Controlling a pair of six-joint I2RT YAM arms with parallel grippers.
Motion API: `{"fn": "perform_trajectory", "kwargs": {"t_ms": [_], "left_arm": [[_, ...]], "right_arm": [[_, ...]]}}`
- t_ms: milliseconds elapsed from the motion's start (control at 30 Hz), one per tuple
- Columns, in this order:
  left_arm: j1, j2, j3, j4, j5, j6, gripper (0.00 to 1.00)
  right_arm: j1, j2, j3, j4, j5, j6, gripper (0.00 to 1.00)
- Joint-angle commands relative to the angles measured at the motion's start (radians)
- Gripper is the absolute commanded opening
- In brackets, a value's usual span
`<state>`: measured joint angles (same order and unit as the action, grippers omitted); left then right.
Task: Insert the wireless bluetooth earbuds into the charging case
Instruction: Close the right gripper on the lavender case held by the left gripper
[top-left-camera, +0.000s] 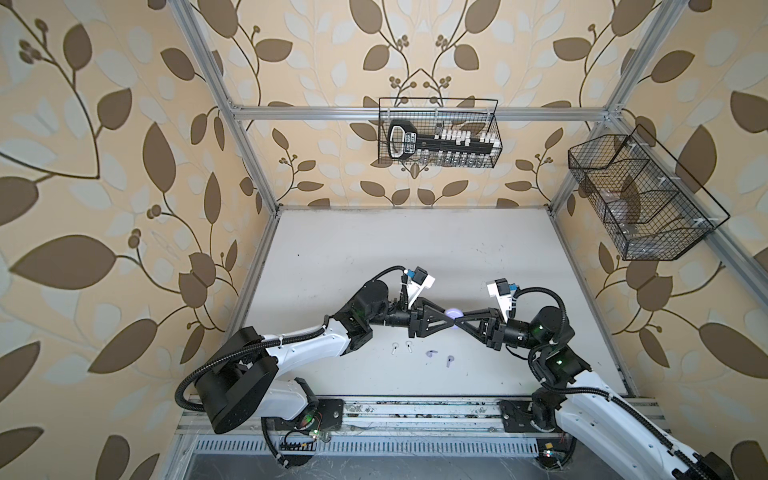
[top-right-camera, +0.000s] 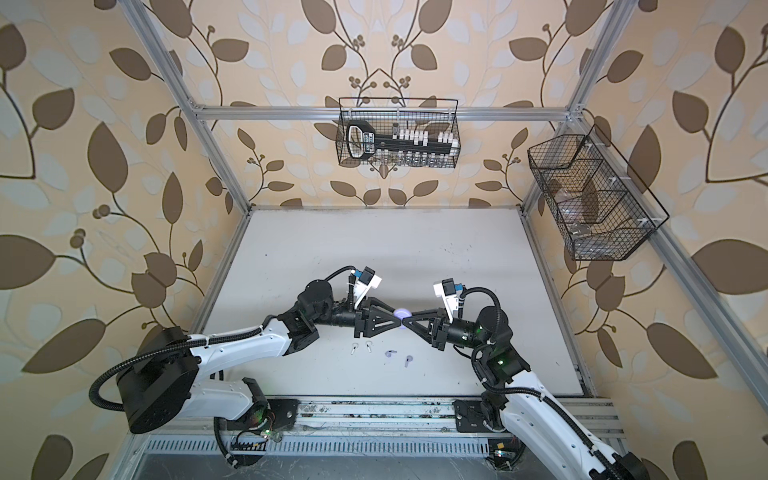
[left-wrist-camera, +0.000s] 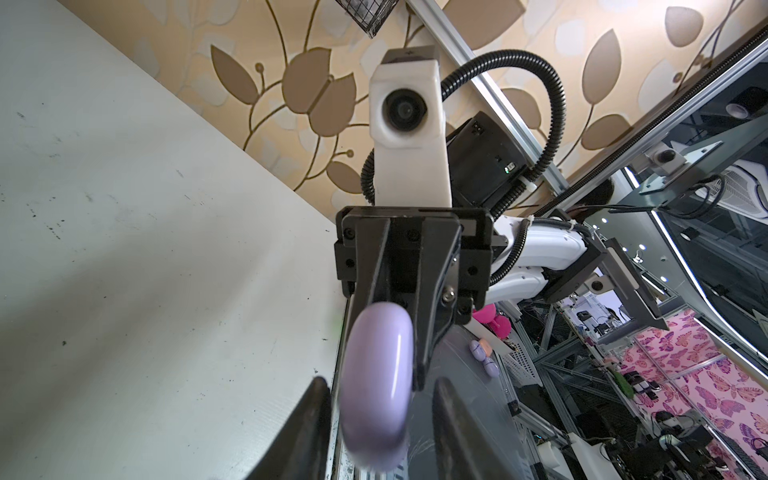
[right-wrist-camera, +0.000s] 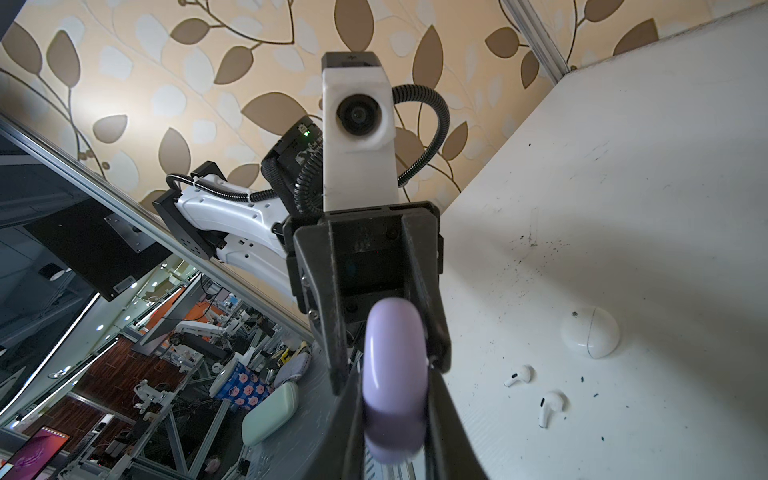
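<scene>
A lilac charging case hangs above the table's middle, edge-on between both grippers. My right gripper is shut on the lilac case. From the opposite side my left gripper straddles the same case, open, with a gap showing beside one finger. On the table in front lie two white earbuds and two lilac earbuds.
A closed round white case rests on the table past the white earbuds; the left arm hides it in both top views. Wire baskets hang on the back wall and the right frame. A metal rail runs along the front.
</scene>
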<state>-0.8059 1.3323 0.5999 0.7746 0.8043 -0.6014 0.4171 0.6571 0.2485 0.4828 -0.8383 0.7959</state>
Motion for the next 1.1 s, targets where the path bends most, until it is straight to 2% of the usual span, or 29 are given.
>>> {"fn": "perform_trajectory", "kwargs": {"t_ms": [0,333,567,1067], "left_arm": [[-0.01,-0.003,0.021,0.061,0.019,0.004,0.41],[-0.015,-0.004,0.022,0.058,0.018,0.005,0.37],[-0.015,0.001,0.022,0.061,0.016,0.005,0.31],[-0.015,-0.01,0.026,0.06,0.011,0.011,0.34]], "right_arm": [[0.002,0.001,-0.008,0.046,0.009,-0.004,0.05],[-0.005,0.035,-0.003,0.114,0.015,0.025,0.04],[0.001,0.032,-0.003,0.106,0.012,0.025,0.04],[0.003,0.0,-0.014,0.047,0.01,0.002,0.04]]}}
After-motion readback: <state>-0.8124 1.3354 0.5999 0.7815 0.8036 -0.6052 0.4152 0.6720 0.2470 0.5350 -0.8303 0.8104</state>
